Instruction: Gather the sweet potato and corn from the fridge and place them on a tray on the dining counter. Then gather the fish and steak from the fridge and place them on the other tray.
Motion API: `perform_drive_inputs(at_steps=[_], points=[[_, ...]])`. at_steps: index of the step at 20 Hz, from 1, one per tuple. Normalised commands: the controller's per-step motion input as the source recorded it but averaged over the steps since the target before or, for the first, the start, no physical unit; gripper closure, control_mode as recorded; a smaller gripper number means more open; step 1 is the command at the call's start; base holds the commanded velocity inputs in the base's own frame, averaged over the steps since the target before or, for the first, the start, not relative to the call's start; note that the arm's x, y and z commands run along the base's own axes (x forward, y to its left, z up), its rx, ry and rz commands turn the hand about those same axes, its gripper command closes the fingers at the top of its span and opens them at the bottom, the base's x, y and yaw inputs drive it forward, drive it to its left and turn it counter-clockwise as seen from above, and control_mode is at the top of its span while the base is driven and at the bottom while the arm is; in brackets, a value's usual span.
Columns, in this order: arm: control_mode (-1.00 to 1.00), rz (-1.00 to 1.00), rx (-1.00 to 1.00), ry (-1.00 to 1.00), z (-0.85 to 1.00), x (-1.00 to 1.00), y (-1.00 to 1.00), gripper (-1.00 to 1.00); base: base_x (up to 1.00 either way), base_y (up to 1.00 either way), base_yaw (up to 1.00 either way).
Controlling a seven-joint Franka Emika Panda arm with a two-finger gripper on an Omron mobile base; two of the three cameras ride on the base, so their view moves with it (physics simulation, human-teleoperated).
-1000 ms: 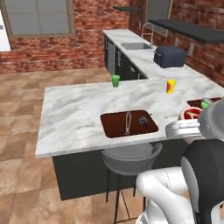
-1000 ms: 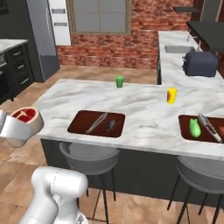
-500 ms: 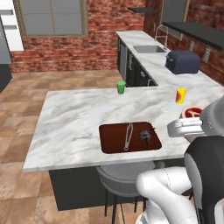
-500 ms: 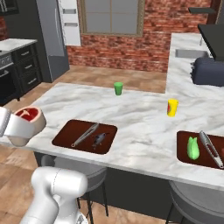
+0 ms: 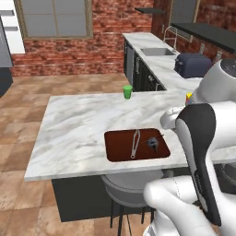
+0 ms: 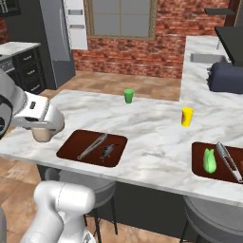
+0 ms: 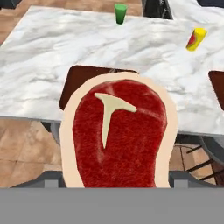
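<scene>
The steak sits directly in front of my camera, between my jaws, which are clamped on it across its width. It is a red slab with a pale fat rim and a T-shaped white streak, and it hides the fingertips themselves. In the right base view its pale edge hangs below my hand, in front of the left part of the surface.

Beyond the steak, a dark reddish-brown tray lies on the white marble surface, close to the near edge. The steak covers most of it from my camera. In the base views this near tray holds a pair of grey tongs and a small dark grey item beside the tongs; whether that item is the fish cannot be determined. The steak is held short of the tray, not yet above it.

To the right along the surface, well apart from the first tray, the second tray holds the corn and another pair of tongs.

Farther back, a yellow-and-red cup stands on the surface to the right, and a green cup stands near the far edge.

Beyond the surface, the grey fridge stands against the brick wall.
</scene>
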Motion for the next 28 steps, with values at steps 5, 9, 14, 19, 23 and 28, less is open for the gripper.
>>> perform_drive_inputs(at_steps=[5, 9, 14, 19, 23, 28], points=[[-1.00, 0.10, 0.00, 0.20, -0.82, 1.00, 0.30, 1.00, 0.00, 0.00, 0.00], [-1.00, 0.04, 0.00, 0.10, -0.78, 0.88, 0.29, 1.00, 0.00, 0.00, 0.00], [-1.00, 0.00, 0.00, -0.10, -0.61, 0.40, 0.14, 1.00, 0.00, 0.00, 0.00], [-1.00, 0.00, -0.01, -0.14, -0.64, 0.43, 0.06, 1.00, 0.00, 0.00, 0.00], [-1.00, 0.00, 0.00, -0.01, -0.26, 0.56, 0.00, 1.00, 0.00, 0.00, 0.00], [-1.00, 0.00, 0.02, 0.11, -0.03, 0.56, 0.01, 1.00, 0.00, 0.00, 0.00]])
